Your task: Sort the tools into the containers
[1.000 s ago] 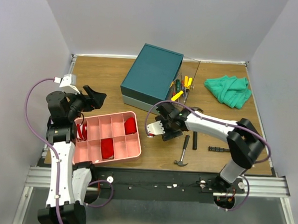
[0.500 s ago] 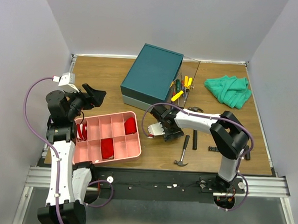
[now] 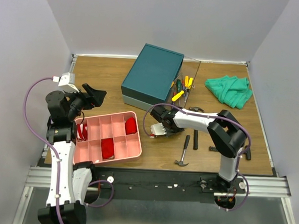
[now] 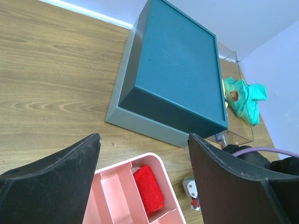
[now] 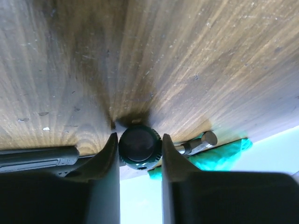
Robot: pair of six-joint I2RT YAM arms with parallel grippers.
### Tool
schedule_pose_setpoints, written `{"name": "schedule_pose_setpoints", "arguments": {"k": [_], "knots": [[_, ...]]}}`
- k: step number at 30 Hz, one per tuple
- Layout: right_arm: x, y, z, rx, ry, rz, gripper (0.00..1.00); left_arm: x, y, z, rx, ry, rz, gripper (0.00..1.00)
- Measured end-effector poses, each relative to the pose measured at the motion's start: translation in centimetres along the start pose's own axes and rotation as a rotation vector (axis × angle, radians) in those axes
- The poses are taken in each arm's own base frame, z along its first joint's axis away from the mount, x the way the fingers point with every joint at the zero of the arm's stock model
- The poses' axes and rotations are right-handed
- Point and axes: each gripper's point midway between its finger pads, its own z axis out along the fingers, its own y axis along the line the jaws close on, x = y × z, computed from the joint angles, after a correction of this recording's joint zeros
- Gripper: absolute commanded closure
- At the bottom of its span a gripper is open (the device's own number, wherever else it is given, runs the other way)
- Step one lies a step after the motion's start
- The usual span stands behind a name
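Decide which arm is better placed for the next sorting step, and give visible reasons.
Right. The right fingers are clamped on a dark round-ended tool, close to the teal box and the hammer. The left fingers hang open by the pink tray, farther from both.

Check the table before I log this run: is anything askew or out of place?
Nothing broken or spilled. A hammer and two black tools lie loose on the table, outside the open drawer holding the screwdrivers. The right pincer grips a dark round-ended tool.
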Motion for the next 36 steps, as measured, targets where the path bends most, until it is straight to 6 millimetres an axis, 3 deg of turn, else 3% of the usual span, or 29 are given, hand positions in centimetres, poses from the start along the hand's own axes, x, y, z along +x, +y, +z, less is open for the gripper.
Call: {"name": "schedule_pose_setpoints", "arguments": {"k": [5, 8, 12, 16, 17, 19, 23, 25, 31, 36], "knots": [[0.1, 0.6, -0.5, -0.034, 0.001, 0.007, 0.92, 0.0, -0.2, -0.2, 0.002, -0.004, 0.003, 0.14], [-0.8, 0.8, -2.1, -0.083, -0.041, 0.012, 0.96, -0.2, -0.4, -0.4, 0.005, -0.011, 0.008, 0.14], [-4.1, -0.5, -7.9, -0.119, -0.245, 0.057, 0.98, -0.4, -0.7, -0.7, 0.011, -0.022, 0.016, 0.14], [-7.7, -3.0, -16.3, -0.112, -0.558, 0.124, 0.99, -0.5, -0.8, -0.9, 0.014, -0.028, 0.019, 0.14], [-8.1, -3.1, -17.7, -0.112, -0.610, 0.129, 0.99, -0.5, -0.8, -0.9, 0.014, -0.028, 0.020, 0.14], [-8.5, -2.5, -22.2, -0.132, -0.788, 0.157, 0.99, -0.4, -0.8, -0.9, 0.013, -0.027, 0.019, 0.14], [-7.4, -2.0, -26.4, -0.157, -0.955, 0.249, 1.00, -0.2, -0.7, -0.9, 0.009, -0.018, 0.016, 0.14], [-5.7, -3.6, -27.3, -0.143, -1.010, 0.365, 0.99, -0.3, -0.8, -0.9, 0.009, -0.017, 0.017, 0.14], [-0.6, -10.7, -26.5, -0.054, -1.082, 0.683, 0.99, -0.2, -0.6, 0.2, 0.024, 0.024, 0.036, 0.15], [3.9, -15.3, -25.4, 0.077, -1.144, 0.865, 0.99, 1.2, -2.3, 2.6, 0.111, 0.145, 0.234, 0.14]]}}
